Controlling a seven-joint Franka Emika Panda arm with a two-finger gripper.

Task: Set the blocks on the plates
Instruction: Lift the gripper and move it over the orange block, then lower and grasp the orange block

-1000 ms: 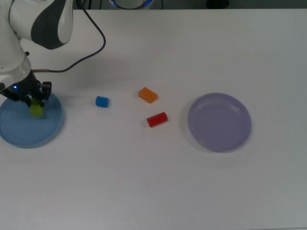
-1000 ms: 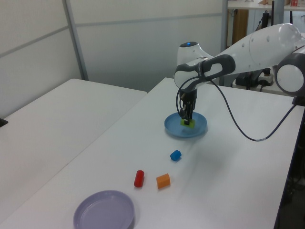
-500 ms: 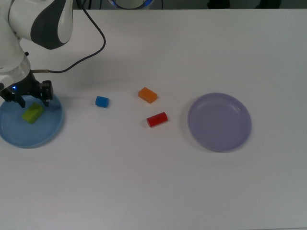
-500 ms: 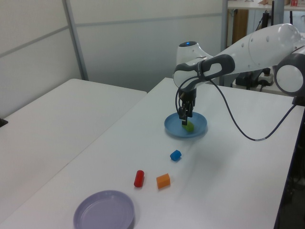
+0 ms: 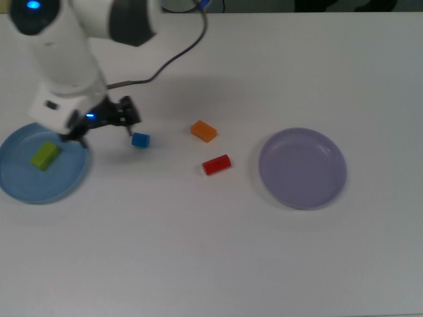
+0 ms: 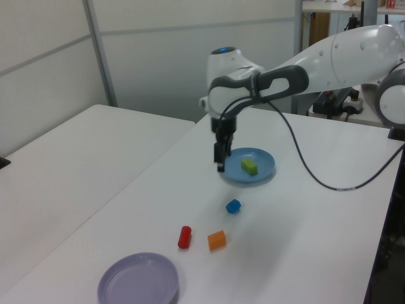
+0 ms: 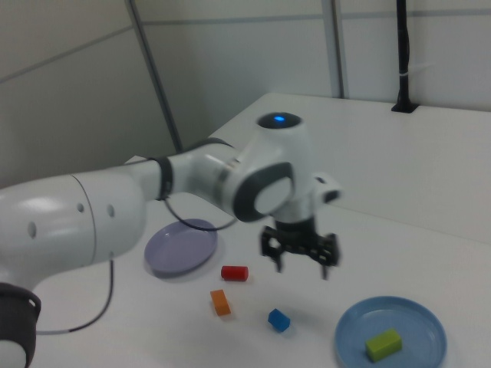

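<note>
The green bar (image 5: 45,156) (image 6: 249,166) (image 7: 383,344) lies flat in the light blue plate (image 5: 26,188) (image 6: 266,174) (image 7: 349,326). My gripper (image 5: 104,125) (image 6: 219,163) (image 7: 301,264) hangs open and empty above the table, between that plate and the blue cube (image 5: 140,140) (image 6: 233,206) (image 7: 278,320). Farther toward the top view's right lie the orange bar (image 5: 203,131) (image 6: 217,240) (image 7: 221,302) and the red cylinder (image 5: 216,164) (image 6: 185,237) (image 7: 235,273), both on the bare table. The lavender plate (image 5: 302,168) (image 6: 138,278) (image 7: 181,247) holds nothing.
A black cable (image 5: 173,58) (image 6: 304,161) runs from the arm across the table behind the blocks. The white table's far edge (image 5: 297,13) is at the top view's top.
The gripper let go of the green bar, which now lies on the light blue plate. It then rose and swung toward the top view's right, close to the blue cube.
</note>
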